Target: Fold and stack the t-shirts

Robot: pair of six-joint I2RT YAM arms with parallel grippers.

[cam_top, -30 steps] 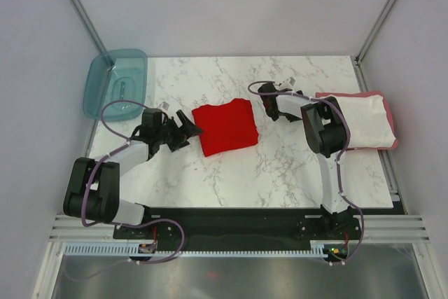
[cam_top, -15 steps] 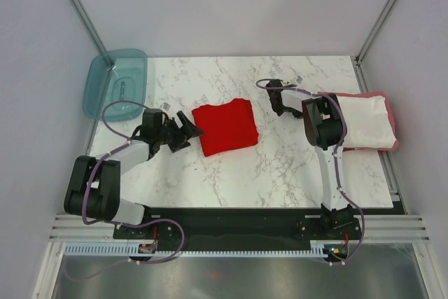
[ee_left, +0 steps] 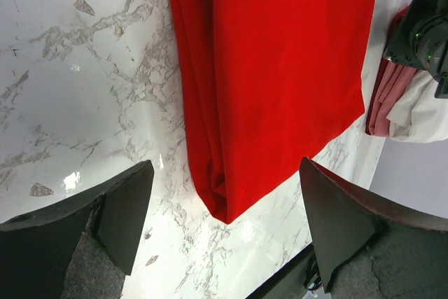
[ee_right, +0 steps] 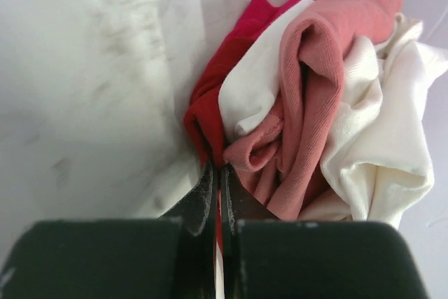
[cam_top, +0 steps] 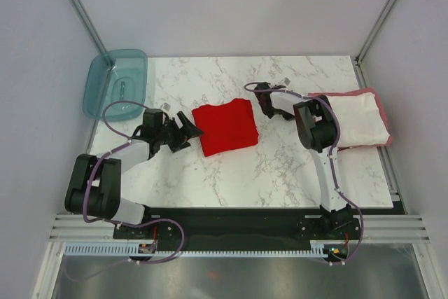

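A bright red t-shirt (cam_top: 225, 126) lies folded at the table's middle. My left gripper (cam_top: 183, 129) stands open just left of it. In the left wrist view the red t-shirt's (ee_left: 273, 68) near corner lies between the wide-apart fingers, untouched. At the right a folded white t-shirt (cam_top: 357, 120) lies on a dull pinkish-red t-shirt (cam_top: 378, 103). My right gripper (ee_right: 218, 170) is shut on a thin reddish cloth edge at the left end of that stack, where pinkish-red folds (ee_right: 308, 103) and white cloth (ee_right: 378, 145) bunch up. In the top view its own arm (cam_top: 315, 125) hides it.
A translucent teal tub (cam_top: 115, 83) sits at the table's far left corner. Grey walls and metal posts close in the back and sides. The arm bases and a black rail run along the near edge.
The right gripper has closed onto the stack's left edge, and the white and pinkish-red stack has shifted slightly left. The left arm has hardly moved.
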